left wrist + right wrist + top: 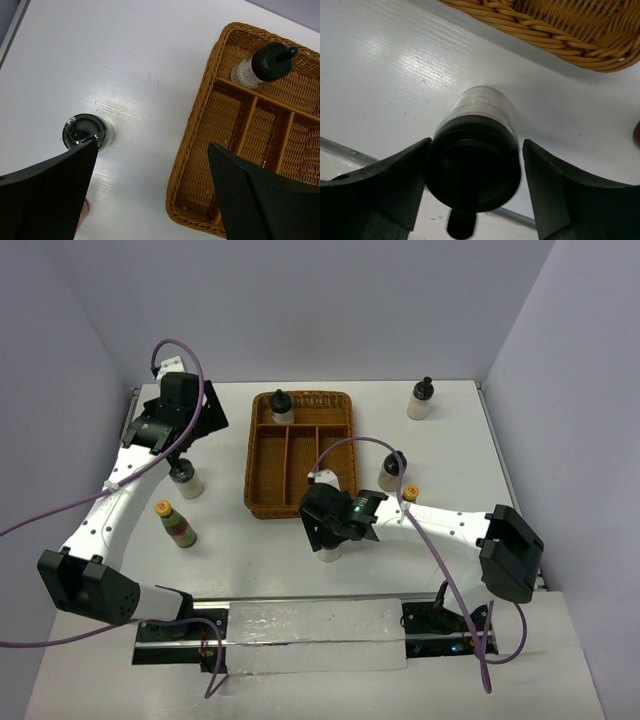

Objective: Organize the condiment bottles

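My right gripper is open and straddles a squat whitish bottle with a black cap standing just in front of the wicker tray. The left finger is at the cap and the right finger stands apart. My left gripper is open and empty above the table, between another black-capped bottle and the tray's left rim. A third black-capped bottle stands in the tray's far-left compartment. Two more stand right of the tray and at the far right. Yellow-capped reddish bottles stand at the left and by my right arm.
The tray's long front compartments hold nothing. The tray's front rim lies just beyond the bottle between my right fingers. Grey walls close the table at the back and both sides. A clear strip runs along the near edge.
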Tool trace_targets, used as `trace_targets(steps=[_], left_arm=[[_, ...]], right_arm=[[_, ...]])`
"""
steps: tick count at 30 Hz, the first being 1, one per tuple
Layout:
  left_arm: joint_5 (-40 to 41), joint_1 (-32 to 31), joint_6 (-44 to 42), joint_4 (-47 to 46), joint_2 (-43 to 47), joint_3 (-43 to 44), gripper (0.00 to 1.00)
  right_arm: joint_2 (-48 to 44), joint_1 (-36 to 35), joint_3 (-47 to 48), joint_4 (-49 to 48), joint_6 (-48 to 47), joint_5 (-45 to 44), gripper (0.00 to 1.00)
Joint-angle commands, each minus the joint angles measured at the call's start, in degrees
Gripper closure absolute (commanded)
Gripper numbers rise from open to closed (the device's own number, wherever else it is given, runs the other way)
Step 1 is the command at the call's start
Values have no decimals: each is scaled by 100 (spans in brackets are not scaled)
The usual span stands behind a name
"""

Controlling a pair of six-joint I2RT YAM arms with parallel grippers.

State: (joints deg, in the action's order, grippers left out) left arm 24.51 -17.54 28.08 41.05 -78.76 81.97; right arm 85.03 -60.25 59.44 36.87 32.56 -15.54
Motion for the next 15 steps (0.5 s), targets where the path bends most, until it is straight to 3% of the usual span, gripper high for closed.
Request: trace_targets(steps=[1,3,6,11,15], left_arm=[[88,-13,-57,-265,46,-16,1],[114,-13,-65,-247,36,-11,1],[167,-13,-82,-221,28,45,1],[217,-13,-122,-192,50,119,1],[328,-13,-109,-121,55,216,1]], right_arm=[[65,-49,198,-50,-4,-290,37],[11,-66,276,36,9,-378,56],[-167,-75,477,271,-12,-576,70],[-646,-27,1576,1022,-219,-853,71],[-625,407,2642,1359,-559,-843,71]])
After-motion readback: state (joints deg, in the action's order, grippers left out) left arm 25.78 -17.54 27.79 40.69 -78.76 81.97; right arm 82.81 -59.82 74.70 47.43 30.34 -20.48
